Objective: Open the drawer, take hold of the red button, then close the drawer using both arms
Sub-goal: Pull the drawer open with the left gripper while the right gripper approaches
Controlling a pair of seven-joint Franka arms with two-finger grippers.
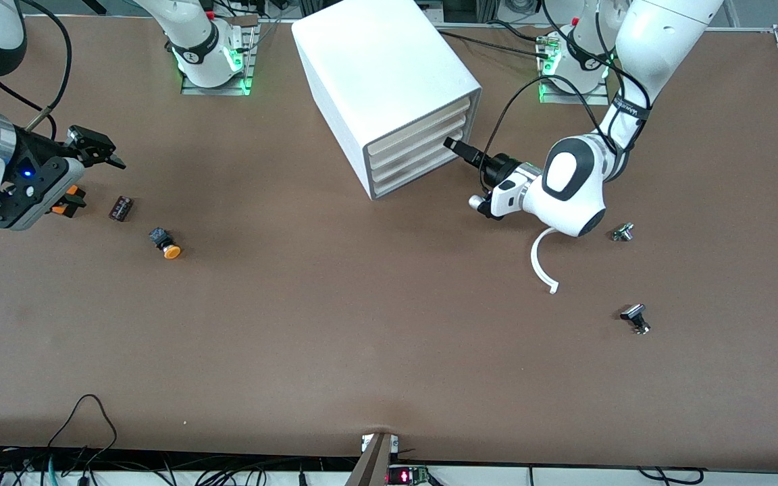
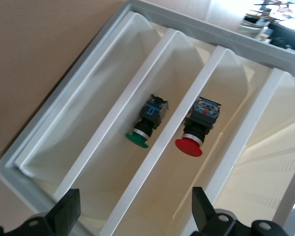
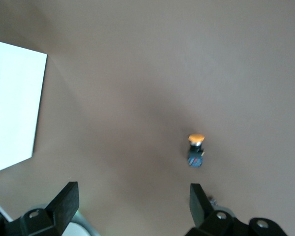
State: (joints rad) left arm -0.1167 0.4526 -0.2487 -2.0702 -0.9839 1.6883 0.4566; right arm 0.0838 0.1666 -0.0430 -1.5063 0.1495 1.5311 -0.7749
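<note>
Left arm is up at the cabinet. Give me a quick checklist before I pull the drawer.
1. Left gripper at the drawer fronts of the big white boxy cabinet: ok.
2. Left gripper open: ok.
3. Lowest cream-white tray drawer pulled out: not ok, flush with the cabinet front.
4. Small push button with round red cap visible inside a tray: ok, next tray to a green-capped button.
5. Which drawer holds it: cannot tell.
6. Right gripper open, moving over the table at the right arm's end: ok.

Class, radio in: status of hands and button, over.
Left hand open at white cabinet drawers. Right hand open, moving over table. Red-capped push button inside tray.
</note>
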